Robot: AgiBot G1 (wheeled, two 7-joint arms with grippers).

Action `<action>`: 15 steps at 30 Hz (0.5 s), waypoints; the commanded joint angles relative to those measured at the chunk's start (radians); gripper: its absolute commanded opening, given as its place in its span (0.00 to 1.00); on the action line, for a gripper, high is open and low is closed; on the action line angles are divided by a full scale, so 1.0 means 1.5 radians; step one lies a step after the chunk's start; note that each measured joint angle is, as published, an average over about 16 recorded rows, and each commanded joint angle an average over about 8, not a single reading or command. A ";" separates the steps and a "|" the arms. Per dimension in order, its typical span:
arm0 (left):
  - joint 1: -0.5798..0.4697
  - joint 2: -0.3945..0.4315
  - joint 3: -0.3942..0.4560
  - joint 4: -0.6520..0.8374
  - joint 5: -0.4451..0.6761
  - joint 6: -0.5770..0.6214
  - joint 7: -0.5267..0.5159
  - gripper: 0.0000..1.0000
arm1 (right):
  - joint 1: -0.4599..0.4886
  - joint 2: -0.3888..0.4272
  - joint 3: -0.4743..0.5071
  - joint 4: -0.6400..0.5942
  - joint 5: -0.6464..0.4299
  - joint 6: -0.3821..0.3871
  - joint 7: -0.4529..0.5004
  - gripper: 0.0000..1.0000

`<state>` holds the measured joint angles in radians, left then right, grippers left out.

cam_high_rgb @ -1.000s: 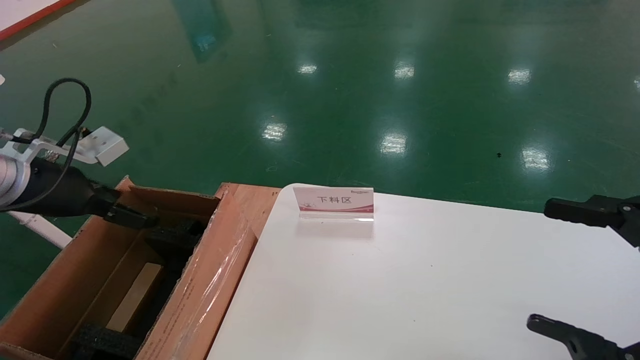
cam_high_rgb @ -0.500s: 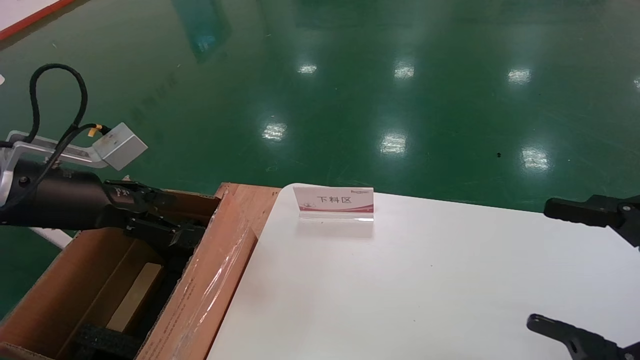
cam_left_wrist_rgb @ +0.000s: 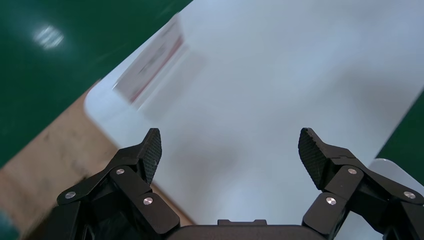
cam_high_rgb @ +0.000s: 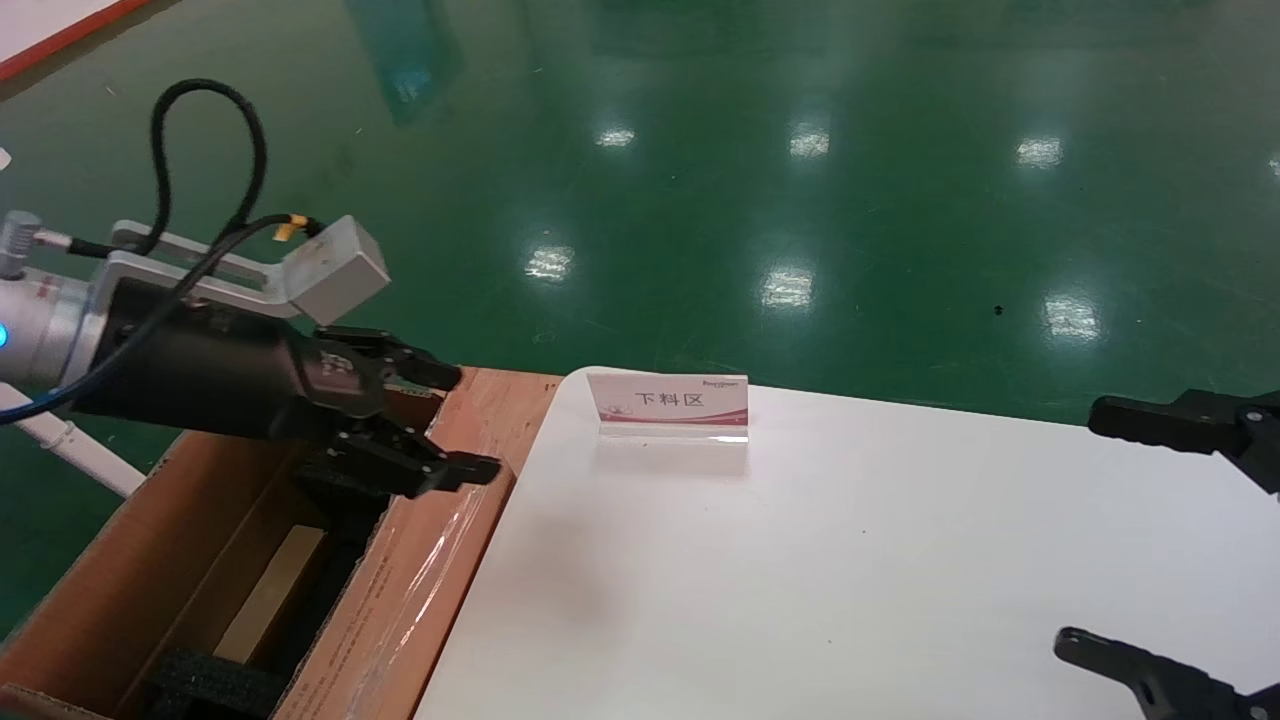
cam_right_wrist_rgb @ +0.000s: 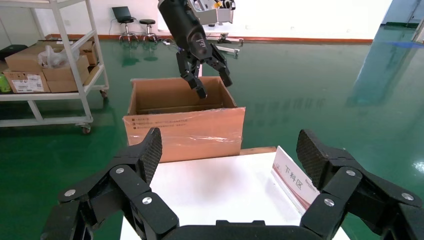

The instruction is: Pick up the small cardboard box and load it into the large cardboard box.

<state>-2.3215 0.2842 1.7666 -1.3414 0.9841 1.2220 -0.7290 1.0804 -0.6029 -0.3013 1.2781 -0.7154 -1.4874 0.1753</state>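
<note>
The small orange-brown cardboard box (cam_high_rgb: 270, 592) was seen lying flat on the floor of the large brown corrugated cardboard box (cam_high_rgb: 400, 590), between black foam pieces (cam_high_rgb: 215, 685). The large carton stood against the white tabletop (cam_high_rgb: 800, 580) at its 9 o'clock side. The left gripper (cam_high_rgb: 455, 425) was held above the carton's taped flap near the tabletop corner, jaws apart and empty. A small red-and-white sign (cam_high_rgb: 668, 405) stood at the tabletop's 12 o'clock edge. The right gripper (cam_high_rgb: 1150, 540) was parked at 3 o'clock, jaws spread wide.
</note>
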 commanded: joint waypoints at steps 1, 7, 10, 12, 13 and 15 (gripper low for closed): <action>0.037 0.010 -0.044 0.002 -0.007 0.008 0.016 1.00 | 0.000 0.000 0.000 0.000 0.000 0.000 0.000 1.00; 0.147 0.038 -0.175 0.007 -0.030 0.032 0.064 1.00 | 0.000 0.000 0.000 0.000 0.000 0.000 0.000 1.00; 0.202 0.053 -0.241 0.009 -0.041 0.044 0.088 1.00 | 0.000 0.000 0.000 0.000 0.000 0.000 0.000 1.00; 0.239 0.063 -0.285 0.011 -0.049 0.052 0.104 1.00 | 0.000 0.000 0.000 0.000 0.000 0.000 0.000 1.00; 0.257 0.067 -0.306 0.012 -0.052 0.056 0.112 1.00 | 0.000 0.000 0.000 0.000 0.000 0.000 0.000 1.00; 0.294 0.077 -0.351 0.014 -0.060 0.065 0.128 1.00 | 0.000 0.000 0.000 0.000 0.000 0.000 0.000 1.00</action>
<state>-1.8808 0.3998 1.2410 -1.3212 0.8945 1.3187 -0.5377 1.0806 -0.6026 -0.3021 1.2780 -0.7149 -1.4871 0.1749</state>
